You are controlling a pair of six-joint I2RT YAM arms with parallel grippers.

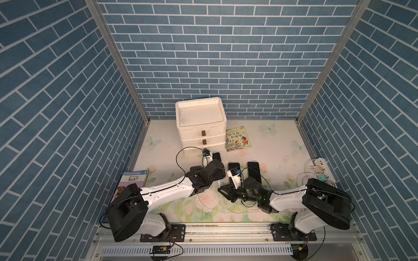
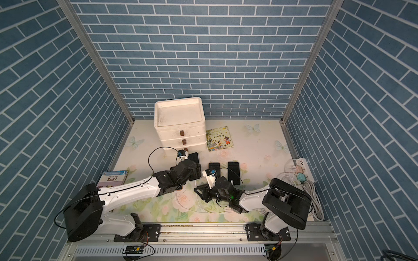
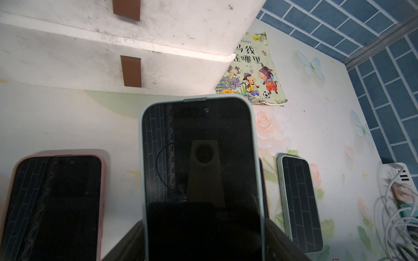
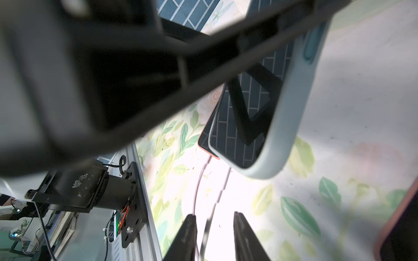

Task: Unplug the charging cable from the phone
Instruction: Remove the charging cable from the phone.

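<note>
Over the floral mat (image 3: 67,124): phone (image 3: 199,158) held up, overlapping an orange-cased phone (image 4: 203,138).
Long axis: top end toward the drawer unit (image 3: 67,56), plug end toward my base.
My left gripper (image 3: 202,226): clamps its sides.
My right gripper (image 4: 213,214): jaws apart, straddling the cable (image 4: 222,187).

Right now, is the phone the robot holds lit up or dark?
Dark. The phone has a black screen with only faint reflections on it, no picture or light.

Both top views look steeply down on our whole table (image 1: 278,144) (image 2: 255,146). Our wrist cameras sit close, sharing the pale-cased phone (image 3: 199,158) (image 4: 287,126).
</note>
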